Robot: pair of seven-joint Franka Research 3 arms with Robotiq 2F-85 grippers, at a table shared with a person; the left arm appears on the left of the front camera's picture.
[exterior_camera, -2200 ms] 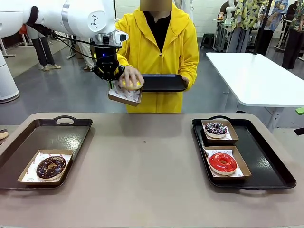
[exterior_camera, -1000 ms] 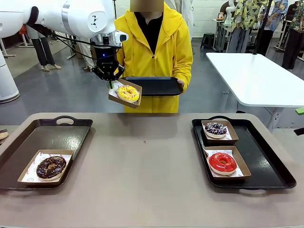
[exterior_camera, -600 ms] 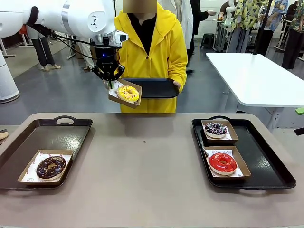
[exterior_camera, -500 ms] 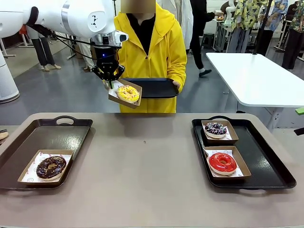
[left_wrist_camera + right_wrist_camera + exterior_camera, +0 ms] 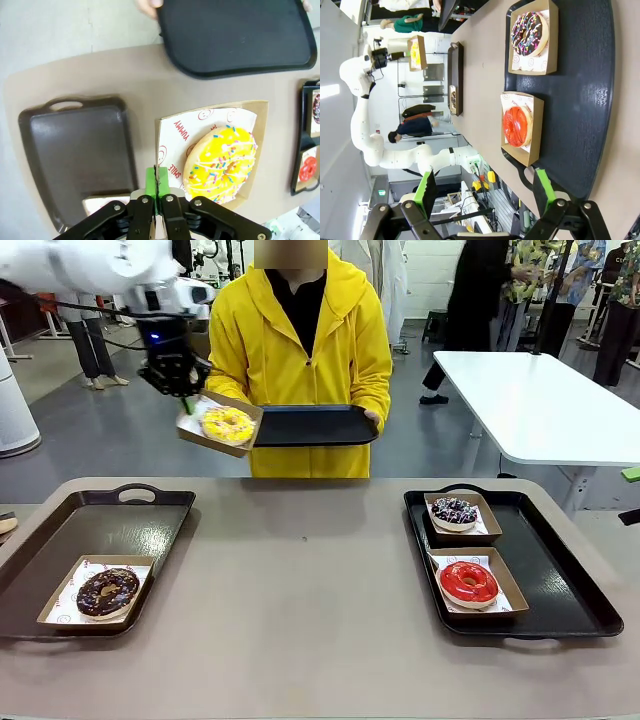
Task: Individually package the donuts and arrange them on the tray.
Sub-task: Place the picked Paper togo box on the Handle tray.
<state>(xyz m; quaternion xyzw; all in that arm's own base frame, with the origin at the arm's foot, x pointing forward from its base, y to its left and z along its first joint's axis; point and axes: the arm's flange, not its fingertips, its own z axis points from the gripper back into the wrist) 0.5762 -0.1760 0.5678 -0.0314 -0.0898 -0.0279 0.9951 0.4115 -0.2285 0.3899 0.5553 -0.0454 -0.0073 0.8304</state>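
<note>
My left gripper (image 5: 184,398) is shut on the rim of a shallow cardboard box (image 5: 196,430) that holds the yellow-iced donut (image 5: 228,424), high over the table's far left. In the left wrist view its green pads (image 5: 151,183) pinch the box's edge (image 5: 161,150) beside the yellow donut (image 5: 220,165). The chocolate donut (image 5: 107,591) lies boxed on the left tray (image 5: 120,523). On the right tray (image 5: 560,580) sit the boxed purple donut (image 5: 455,510) and red donut (image 5: 468,581). My right gripper (image 5: 485,194) is open beyond the right tray's right side.
A person in a yellow coat stands at the far side and holds a black tray (image 5: 315,426) level, just right of the held box. The brown tabletop (image 5: 300,590) lies between the two trays. A white table (image 5: 540,400) stands at the back right.
The person's hand left the yellow donut in the box and drew back. My left arm then swung toward the picture's left, carrying the boxed donut away from the person's tray.
</note>
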